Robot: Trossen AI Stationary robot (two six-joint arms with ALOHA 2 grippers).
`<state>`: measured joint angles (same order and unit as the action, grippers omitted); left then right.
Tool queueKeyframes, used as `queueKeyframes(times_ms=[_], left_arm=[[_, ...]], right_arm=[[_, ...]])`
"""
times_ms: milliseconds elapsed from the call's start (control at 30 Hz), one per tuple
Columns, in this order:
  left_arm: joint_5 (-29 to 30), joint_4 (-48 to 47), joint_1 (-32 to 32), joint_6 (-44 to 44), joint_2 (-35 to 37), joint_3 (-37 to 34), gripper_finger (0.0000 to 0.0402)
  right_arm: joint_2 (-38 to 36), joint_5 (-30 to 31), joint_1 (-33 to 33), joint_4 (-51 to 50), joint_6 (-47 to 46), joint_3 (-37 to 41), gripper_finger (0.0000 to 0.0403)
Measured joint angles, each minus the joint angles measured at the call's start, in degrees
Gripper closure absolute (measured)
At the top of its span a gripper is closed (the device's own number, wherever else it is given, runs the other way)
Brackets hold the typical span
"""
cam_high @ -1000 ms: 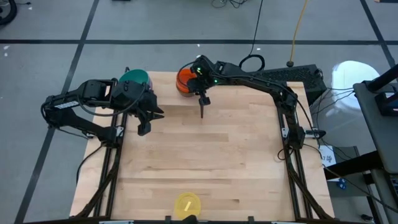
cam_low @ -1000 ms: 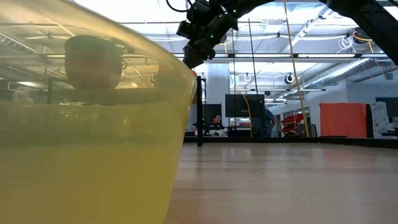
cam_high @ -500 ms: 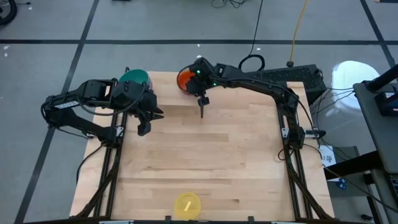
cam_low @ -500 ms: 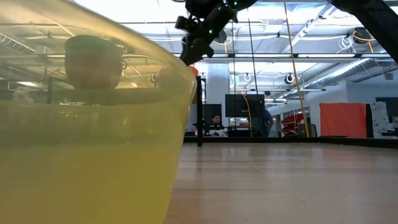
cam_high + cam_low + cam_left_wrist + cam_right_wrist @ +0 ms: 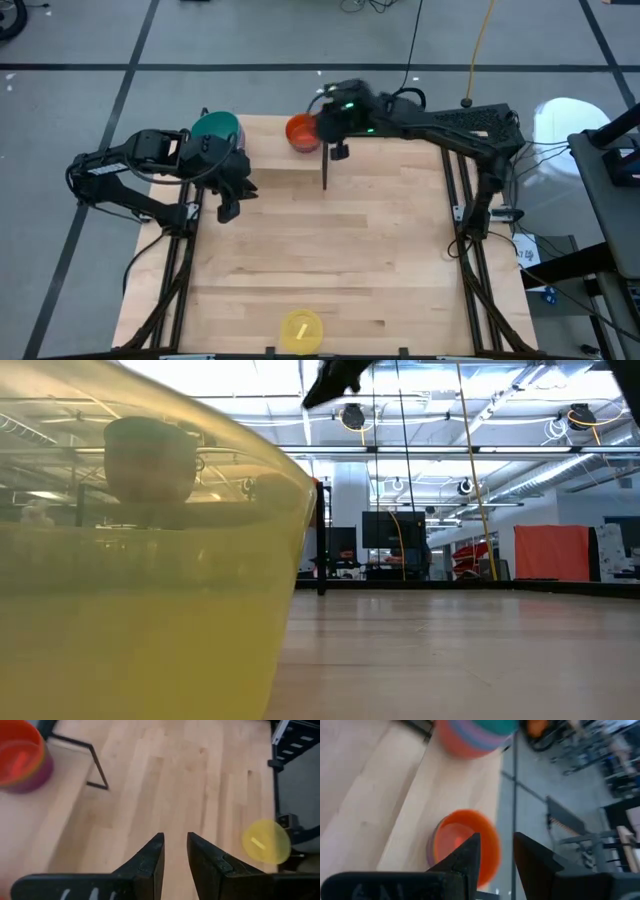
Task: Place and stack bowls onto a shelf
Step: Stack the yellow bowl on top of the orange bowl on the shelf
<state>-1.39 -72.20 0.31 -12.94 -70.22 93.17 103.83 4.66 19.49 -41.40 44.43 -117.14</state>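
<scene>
An orange bowl (image 5: 299,132) sits nested on a purple one (image 5: 35,776) on the pale wooden shelf (image 5: 265,150), beside its thin black upright (image 5: 325,172). A teal-topped stack of bowls (image 5: 216,126) stands at the shelf's left end. A yellow bowl (image 5: 301,328) rests on the table by the near edge. My right gripper (image 5: 322,124) hovers open, raised above and just right of the orange bowl (image 5: 465,845), holding nothing. My left gripper (image 5: 228,197) hangs open over the table near the teal stack, also holding nothing.
The wide butcher-block tabletop (image 5: 330,250) stretches bare between the shelf and the yellow bowl. In the low view the yellow bowl (image 5: 150,580) fills the left half. Cables and a dark stand (image 5: 470,118) lie off the far right corner.
My right gripper has come off the orange bowl and risen well above it. The orange bowl stays seated on the purple one on the shelf.
</scene>
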Motion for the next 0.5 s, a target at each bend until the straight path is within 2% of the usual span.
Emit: queueKeyframes(times_ms=[267, 500], left_arm=[[0.0, -2.3, -8.1, -13.9, -5.9, 0.0, 0.0314], [0.4, -2.3, -17.0, -23.8, -16.8, 0.0, 0.0314]], right_arm=[[-13.0, 0.1, -0.1, -1.3, -5.4, 0.0, 0.0291], [-21.3, 0.1, -0.1, -3.1, -4.4, -0.1, 0.0291]])
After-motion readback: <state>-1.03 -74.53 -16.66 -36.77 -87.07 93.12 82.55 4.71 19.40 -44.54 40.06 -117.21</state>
